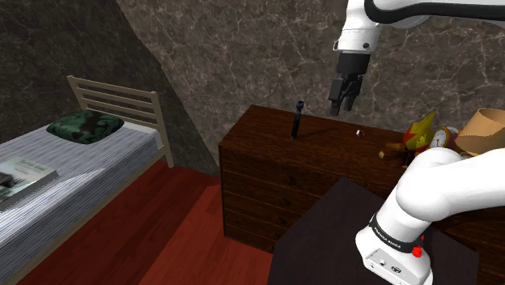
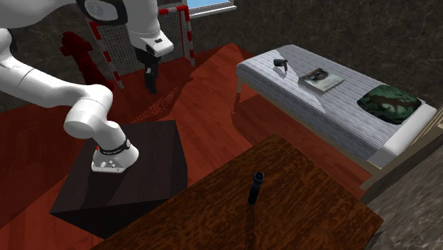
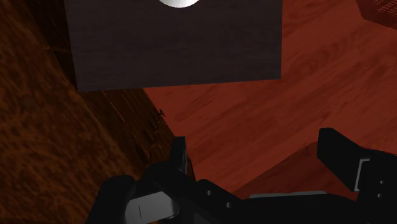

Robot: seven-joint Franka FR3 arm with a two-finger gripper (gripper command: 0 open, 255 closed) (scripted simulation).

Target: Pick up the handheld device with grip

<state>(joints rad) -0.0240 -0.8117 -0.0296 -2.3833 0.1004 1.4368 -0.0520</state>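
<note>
Tool [image 1: 344, 95]: fingers [image 3: 179, 156] apart, nothing between them; hanging high above the tabletop [image 1: 324, 154], clear of everything.
Device [image 1: 298, 119]: slim, black, standing on end on the tabletop; at about 8 o'clock from the tool in the shoulder view, near 4 o'clock in the second exterior view; untouched.
Aim: in the wrist view, pointed toward the stand [image 3: 172, 44] and the floor [image 3: 267, 108], not toward the device; probably a swing across and a re-aim needed before any descent.
Main risk: toppling. Tall, narrow, small footing; a brush from one finger on the way down probably enough to knock it flat.
Cause: descent off-centre, or arrival from the side with the gap not lined up around the shaft.
Follow-on risk: once down, probably free to roll on the wood, perhaps to an edge and off to the floor.
Grip risk: closing near the top end likely to lever it askew; closing too low, fingertips jammed on the tabletop.
Slip risk: thin body; a weak or skewed pinch apt to let it twist or drop during the lift.
Neighbours: toy [image 1: 417, 133] and clock [image 1: 441, 139] at 3 o'clock from the device in the shoulder view, well apart; little chance of a bump there.
Safest guess: centre above, straight down, squeeze mid-shaft.
</note>
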